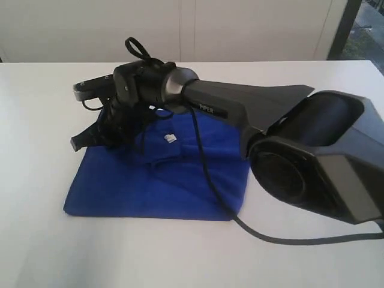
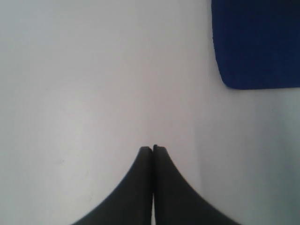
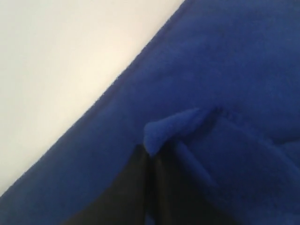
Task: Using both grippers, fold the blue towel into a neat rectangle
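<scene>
The blue towel (image 1: 168,180) lies on the white table as a folded, roughly rectangular pad, with a small white label (image 1: 170,138) showing on top. My right arm reaches across it from the right. The right gripper (image 1: 78,143) hangs at the towel's far left corner. In the right wrist view the right gripper (image 3: 151,152) is shut on a pinched fold of the towel (image 3: 225,70). The left gripper (image 2: 153,149) is shut and empty above bare table. A rounded corner of the towel (image 2: 258,42) lies apart from it. The left gripper does not show in the exterior view.
The white table (image 1: 48,240) spreads on all sides of the towel. A black cable (image 1: 210,180) from the right arm trails over the towel and off to the right. A pale wall stands behind the table's far edge.
</scene>
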You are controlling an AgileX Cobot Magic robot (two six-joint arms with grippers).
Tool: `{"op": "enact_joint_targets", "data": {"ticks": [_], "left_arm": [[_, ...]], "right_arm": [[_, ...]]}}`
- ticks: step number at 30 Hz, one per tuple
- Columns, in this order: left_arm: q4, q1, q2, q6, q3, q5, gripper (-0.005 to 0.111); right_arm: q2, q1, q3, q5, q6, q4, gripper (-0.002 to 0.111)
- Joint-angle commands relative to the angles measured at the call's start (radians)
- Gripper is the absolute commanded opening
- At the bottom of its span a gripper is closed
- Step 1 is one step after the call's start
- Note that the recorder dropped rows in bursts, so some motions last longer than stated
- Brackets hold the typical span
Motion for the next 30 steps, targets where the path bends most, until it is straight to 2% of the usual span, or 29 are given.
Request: {"op": "enact_joint_targets", "data": {"ticks": [1,5,9,23,25,30], "left_arm": [[-0.001,0.005,-0.007,-0.001,0.006,0.005,0.000],[-0.001,0.005,-0.007,-0.001,0.006,0.005,0.000],[-0.001,0.005,-0.007,-0.001,0.006,0.005,0.000],[-0.001,0.005,-0.007,-0.001,0.006,0.005,0.000],[-0.001,0.005,-0.007,-0.001,0.006,0.005,0.000],[-0.001,0.005,-0.007,-0.001,0.006,0.005,0.000]], "right_arm": [[-0.106,-0.020,-0.048,0.099,0.073,-0.134,0.000],[-0.205,-0.013,-0.087,0.162,0.077,-0.171,0.000],[-0.230,0.012,-0.112,0.139,0.067,-0.173,0.000],[0.053,0.043,-0.112,0.008,0.071,-0.127,0.000],[0.053,0.043,-0.112,-0.008,0.071,-0.122,0.005],[0.030,0.043,-0.147,0.021,0.067,-0.066,0.038]]}}
